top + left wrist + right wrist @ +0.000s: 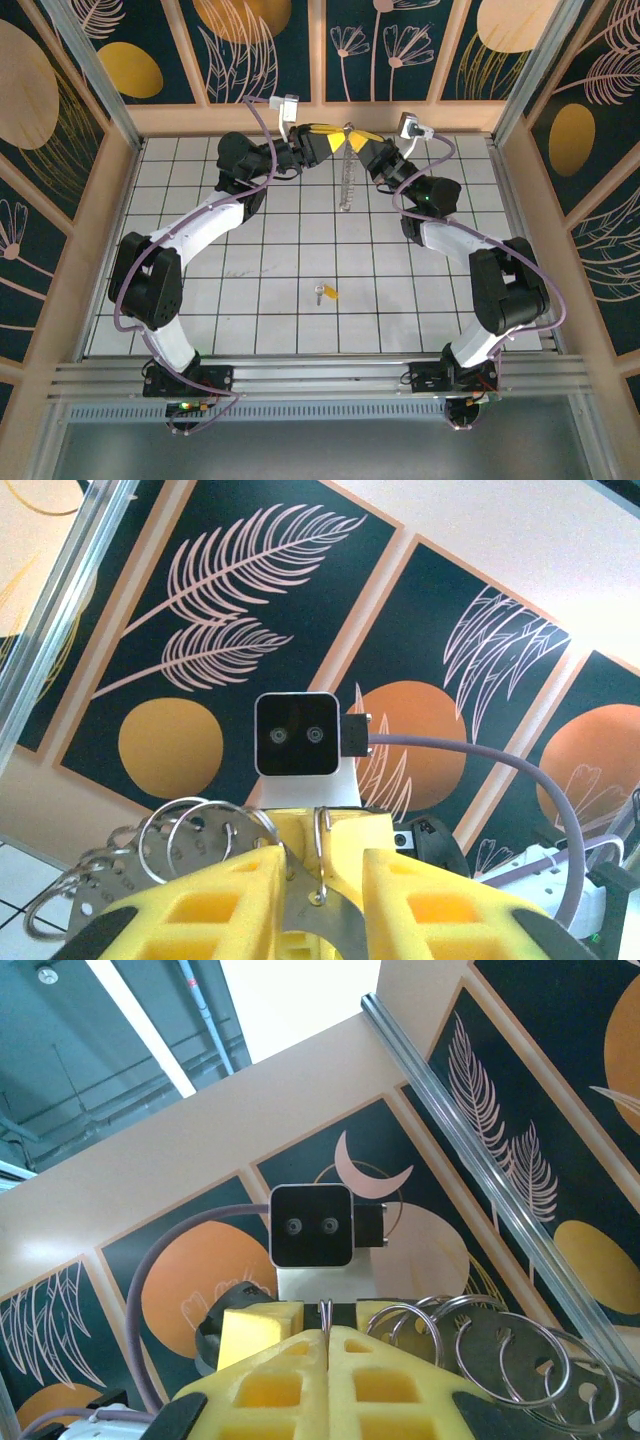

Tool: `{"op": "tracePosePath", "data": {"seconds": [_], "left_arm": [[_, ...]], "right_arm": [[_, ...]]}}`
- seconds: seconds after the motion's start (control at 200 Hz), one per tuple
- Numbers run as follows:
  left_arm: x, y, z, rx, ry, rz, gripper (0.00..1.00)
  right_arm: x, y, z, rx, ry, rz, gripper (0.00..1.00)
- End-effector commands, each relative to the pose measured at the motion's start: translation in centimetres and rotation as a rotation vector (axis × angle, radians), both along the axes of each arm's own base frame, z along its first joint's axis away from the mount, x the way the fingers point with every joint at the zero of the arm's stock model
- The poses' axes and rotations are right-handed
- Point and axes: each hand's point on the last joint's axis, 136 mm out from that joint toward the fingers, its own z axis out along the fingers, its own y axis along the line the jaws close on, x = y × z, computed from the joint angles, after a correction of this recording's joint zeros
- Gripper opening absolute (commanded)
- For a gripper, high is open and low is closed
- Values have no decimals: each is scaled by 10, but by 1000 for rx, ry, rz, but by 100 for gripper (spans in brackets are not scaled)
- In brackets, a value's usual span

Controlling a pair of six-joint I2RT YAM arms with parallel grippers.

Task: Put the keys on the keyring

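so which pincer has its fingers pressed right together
The right pincer: its yellow fingers meet, with a thin metal ring poking up from the seam. The left pincer has its fingers apart, a flat metal piece between them.

Left pincer (338, 141) and right pincer (357, 141) meet tip to tip above the worktop's (250, 310) far middle, keyring (347, 185) hanging between them. Key (325, 292) lies on the worktop nearer the bases, well apart.
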Motion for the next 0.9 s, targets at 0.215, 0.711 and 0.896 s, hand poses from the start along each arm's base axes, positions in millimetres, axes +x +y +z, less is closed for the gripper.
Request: {"op": "tracePosePath", "data": {"seconds": [0.215, 0.711, 0.896], "left_arm": [[-3, 2, 15, -35, -55, -15, 22], [-2, 2, 15, -46, -53, -13, 0], [0, 2, 14, -49, -49, -6, 0]], "right_arm": [[-23, -4, 26, 66, -142, 19, 0], [-24, -1, 23, 56, -134, 32, 0], [-22, 0, 20, 54, -122, 34, 0]]}}
